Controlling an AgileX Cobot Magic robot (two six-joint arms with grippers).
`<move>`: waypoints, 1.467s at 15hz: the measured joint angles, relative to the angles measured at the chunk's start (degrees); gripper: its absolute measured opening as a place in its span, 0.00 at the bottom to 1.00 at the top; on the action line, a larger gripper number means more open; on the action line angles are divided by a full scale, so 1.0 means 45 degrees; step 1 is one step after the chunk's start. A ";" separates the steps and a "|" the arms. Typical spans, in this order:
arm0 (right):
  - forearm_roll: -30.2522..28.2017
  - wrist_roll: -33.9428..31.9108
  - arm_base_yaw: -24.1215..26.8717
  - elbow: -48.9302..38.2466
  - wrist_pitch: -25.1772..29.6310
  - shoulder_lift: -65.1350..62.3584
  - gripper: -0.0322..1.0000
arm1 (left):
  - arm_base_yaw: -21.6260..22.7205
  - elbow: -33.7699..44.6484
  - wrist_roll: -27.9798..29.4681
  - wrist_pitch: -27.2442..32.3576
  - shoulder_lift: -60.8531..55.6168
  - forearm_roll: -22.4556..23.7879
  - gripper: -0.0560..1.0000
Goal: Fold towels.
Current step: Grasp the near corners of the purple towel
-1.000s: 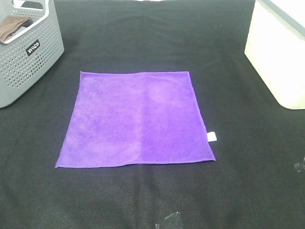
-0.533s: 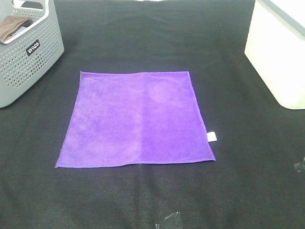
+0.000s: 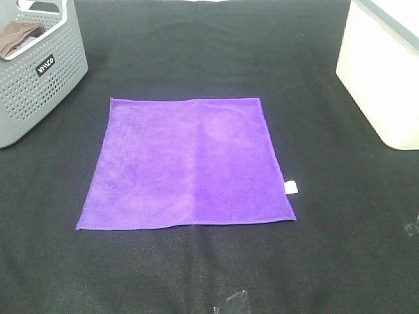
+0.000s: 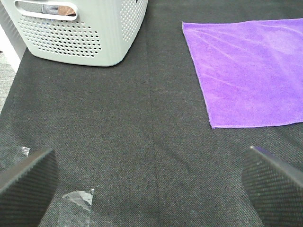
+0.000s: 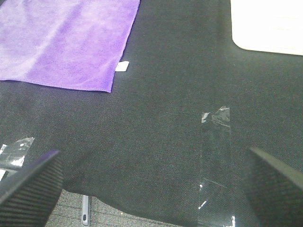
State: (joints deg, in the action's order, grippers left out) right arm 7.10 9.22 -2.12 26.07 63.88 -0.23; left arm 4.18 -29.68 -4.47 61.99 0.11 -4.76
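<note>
A bright purple square towel (image 3: 186,163) lies flat and unfolded in the middle of the black table. Its small white tag (image 3: 291,187) sticks out at its right edge. The towel also shows in the left wrist view (image 4: 251,71) and in the right wrist view (image 5: 66,40), where the tag (image 5: 123,66) lies beside its near corner. My left gripper (image 4: 151,187) is open and empty, hovering above bare cloth near the table's front left, apart from the towel. My right gripper (image 5: 151,187) is open and empty over the front right. Neither gripper shows in the exterior high view.
A grey perforated basket (image 3: 40,72) stands at the back left with a brown cloth (image 3: 16,38) in it. A white box (image 3: 383,72) stands at the back right. Clear tape scraps (image 3: 230,303) lie on the black table cover (image 3: 340,261) near the front edge.
</note>
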 joint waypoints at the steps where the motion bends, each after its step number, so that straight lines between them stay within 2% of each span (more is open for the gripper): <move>1: 0.0000 0.0000 0.0000 0.0000 0.0000 0.0000 0.96 | 0.0000 0.0000 0.0000 0.0000 0.0000 0.0000 0.99; 22: 0.0038 0.0000 0.0000 0.0000 0.0000 0.0000 0.96 | 0.0000 0.0000 0.0000 0.0000 0.0000 0.0000 0.99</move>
State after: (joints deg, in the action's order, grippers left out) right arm 7.28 9.22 -2.12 26.07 63.88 -0.23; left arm 4.18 -29.68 -4.47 61.99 0.11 -4.76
